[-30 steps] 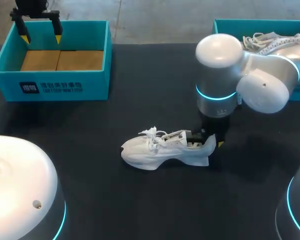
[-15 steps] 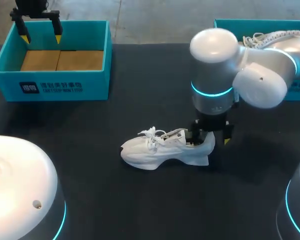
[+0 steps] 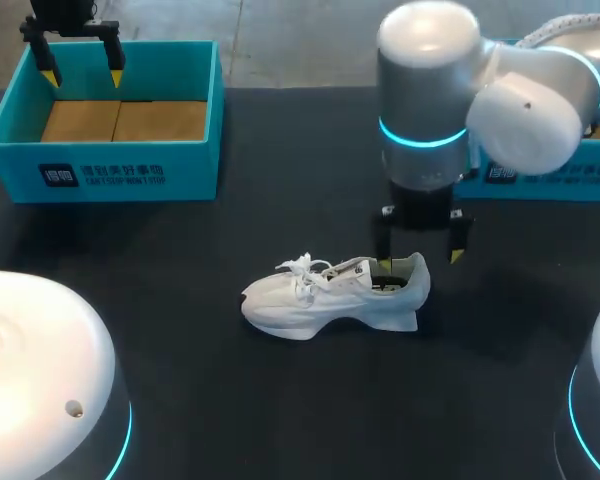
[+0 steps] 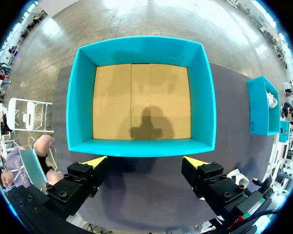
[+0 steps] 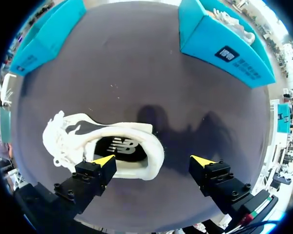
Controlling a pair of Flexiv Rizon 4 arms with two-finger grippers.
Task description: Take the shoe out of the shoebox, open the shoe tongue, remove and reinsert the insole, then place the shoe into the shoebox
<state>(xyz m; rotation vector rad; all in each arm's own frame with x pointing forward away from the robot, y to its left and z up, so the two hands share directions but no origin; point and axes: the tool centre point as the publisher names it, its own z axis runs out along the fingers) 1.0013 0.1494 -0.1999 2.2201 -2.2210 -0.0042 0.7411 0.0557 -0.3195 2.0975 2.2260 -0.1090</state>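
A white shoe [image 3: 325, 296] lies on the black table, toe toward the left, laces bunched at the front; in the right wrist view the shoe [image 5: 105, 146] shows its dark insole inside the opening. My right gripper [image 3: 418, 250] hangs open just above the heel, one finger over the collar and the other past the heel; the right gripper [image 5: 154, 163] holds nothing. The empty teal shoebox [image 3: 110, 62] with a brown cardboard floor stands at the back left. My left gripper [image 3: 78, 62] hovers open over its near part; the left gripper [image 4: 144, 163] looks down on the shoebox [image 4: 205, 97].
A second teal box [image 3: 540, 165] sits at the back right behind my right arm, with another white shoe [image 5: 234, 22] in it. Black table surface lies between the two boxes and in front of the shoe.
My right gripper has opened, let go of the shoe's heel and risen a little. The shoe stays where it lay. The left arm has not moved.
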